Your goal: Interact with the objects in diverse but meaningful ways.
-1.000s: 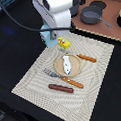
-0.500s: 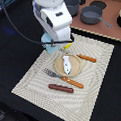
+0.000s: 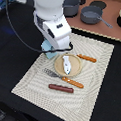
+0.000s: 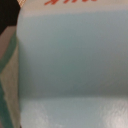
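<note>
A pale blue carton is held over the far edge of the striped mat (image 3: 31, 78), in my gripper (image 3: 58, 48). Pale blue surface of the carton (image 4: 70, 70) fills the wrist view. Above it shows a pale strip of the same carton with red marks (image 4: 70, 2). My fingers show in neither view. A small white oblong piece (image 3: 67, 64) lies on a tan plate (image 3: 59, 61). The dark red-brown sausage (image 3: 61, 88) rests near the mat's front.
An orange-handled fork (image 3: 64, 78) lies in front of the plate and an orange-handled knife (image 3: 87, 58) behind it. Grey pots (image 3: 91, 15) sit on the wooden surface at the back, in the exterior view's right. Black cable runs along the dark table.
The arm has come down and forward with the blue carton. It now covers the yellow packet that showed beside it earlier.
</note>
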You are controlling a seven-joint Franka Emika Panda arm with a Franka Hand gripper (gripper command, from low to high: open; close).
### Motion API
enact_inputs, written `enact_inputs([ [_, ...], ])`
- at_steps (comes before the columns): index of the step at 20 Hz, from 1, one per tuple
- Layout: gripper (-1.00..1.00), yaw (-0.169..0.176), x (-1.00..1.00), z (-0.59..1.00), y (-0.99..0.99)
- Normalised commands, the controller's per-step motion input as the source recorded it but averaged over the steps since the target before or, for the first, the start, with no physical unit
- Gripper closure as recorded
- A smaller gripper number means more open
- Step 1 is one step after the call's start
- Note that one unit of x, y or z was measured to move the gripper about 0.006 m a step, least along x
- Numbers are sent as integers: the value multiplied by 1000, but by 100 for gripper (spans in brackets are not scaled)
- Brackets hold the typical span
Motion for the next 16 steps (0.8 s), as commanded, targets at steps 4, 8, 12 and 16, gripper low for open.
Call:
enact_inputs([
  [4, -100, 69, -30, 168, 126],
  [8, -100, 33, 21, 527, 246],
  [12, -100, 0, 45, 910, 436],
  [16, -100, -16, 52, 976, 464],
])
